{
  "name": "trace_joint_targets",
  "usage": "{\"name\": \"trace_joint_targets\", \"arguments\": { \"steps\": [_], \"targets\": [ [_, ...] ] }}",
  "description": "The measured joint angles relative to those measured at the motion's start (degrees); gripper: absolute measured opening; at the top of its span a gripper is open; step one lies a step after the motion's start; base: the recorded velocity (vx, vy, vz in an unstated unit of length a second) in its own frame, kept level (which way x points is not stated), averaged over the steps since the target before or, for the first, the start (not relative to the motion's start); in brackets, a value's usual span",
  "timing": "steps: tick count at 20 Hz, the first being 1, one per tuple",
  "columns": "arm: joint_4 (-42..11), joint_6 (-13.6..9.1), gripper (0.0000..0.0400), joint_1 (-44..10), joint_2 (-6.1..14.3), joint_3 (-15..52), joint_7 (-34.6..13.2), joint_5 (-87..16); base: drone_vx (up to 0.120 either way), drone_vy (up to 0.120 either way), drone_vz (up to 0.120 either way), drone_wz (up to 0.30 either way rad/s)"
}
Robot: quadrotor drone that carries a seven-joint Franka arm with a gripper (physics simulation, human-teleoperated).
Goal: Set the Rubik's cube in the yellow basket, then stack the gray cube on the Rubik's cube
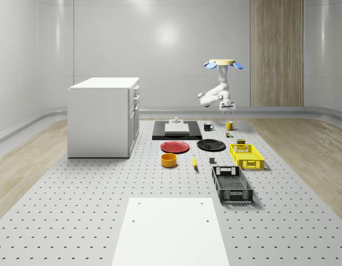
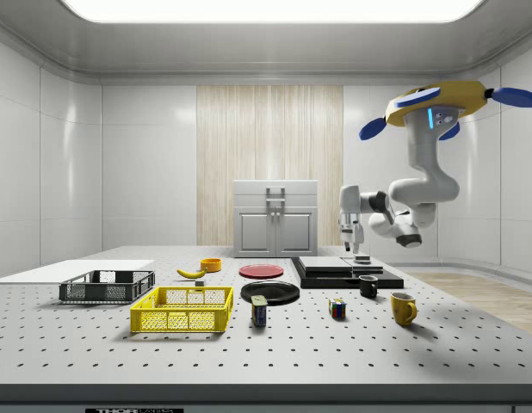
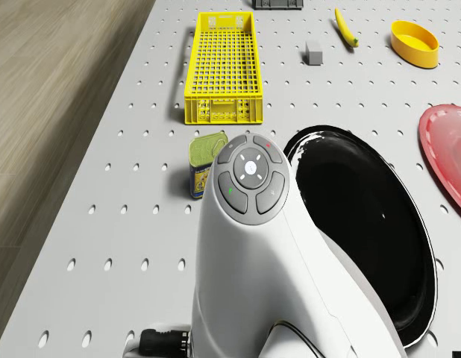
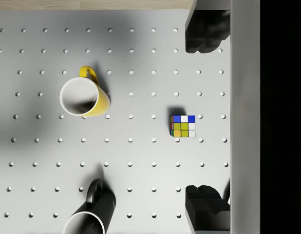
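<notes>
Above perforated table (image 4: pixel 141 161), end effector (image 4: pixel 205 119) spread over glossy Rubik's cube (image 4: pixel 182 126); drone (image 2: pixel 438 101) hovering

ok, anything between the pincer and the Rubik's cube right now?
Nothing visible. In the wrist view the Rubik's cube lies on bare table between the open fingers, the pincer well above it. The yellow mug and black mug stand off to one side. The drone hovers over that end of the table.
</notes>
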State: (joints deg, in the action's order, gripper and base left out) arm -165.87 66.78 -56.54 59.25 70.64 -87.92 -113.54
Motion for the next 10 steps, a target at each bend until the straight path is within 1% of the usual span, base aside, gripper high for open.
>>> {"name": "trace_joint_targets", "arguments": {
  "steps": [4,10],
  "targets": [
    [-0.1,0.2,0.04,-1.8,1.5,1.0,-1.3,0.0,0.0,0.0,-0.12,0.0],
    [0.0,1.3,0.04,-3.4,3.5,2.0,-2.5,0.6,0.0,0.0,-0.12,0.0]
  ]
}}
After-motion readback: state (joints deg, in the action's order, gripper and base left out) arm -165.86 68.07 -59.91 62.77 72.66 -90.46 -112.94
